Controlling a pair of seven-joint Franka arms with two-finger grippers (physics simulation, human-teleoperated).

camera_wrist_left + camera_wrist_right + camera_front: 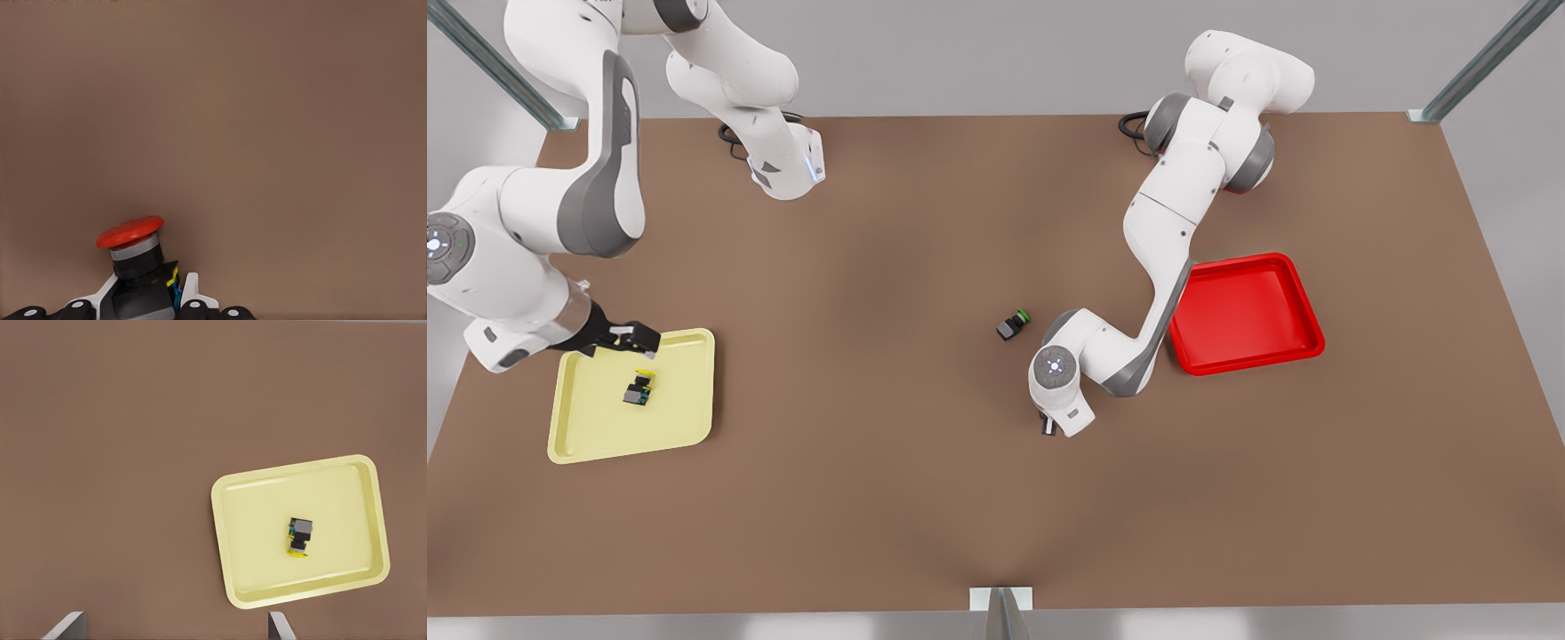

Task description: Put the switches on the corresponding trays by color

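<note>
Two arms appear in the front view: the right gripper [633, 339] hangs over the yellow tray [685, 418], which holds the yellow switch [639, 388]; the left gripper [1048, 426] points down at the table [871, 498] between the green switch [1013, 324] and the red tray [1303, 293].

Left wrist view: fingers [190, 291] clamp the red switch [135, 250].

Right wrist view: fingers [281, 627] spread wide, well above the tray.

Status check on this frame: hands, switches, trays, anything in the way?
Left hand shut on red switch, above table. Right hand open over yellow tray, yellow switch lying in it. Red tray empty. Green switch mid-table, not blocking.
</note>
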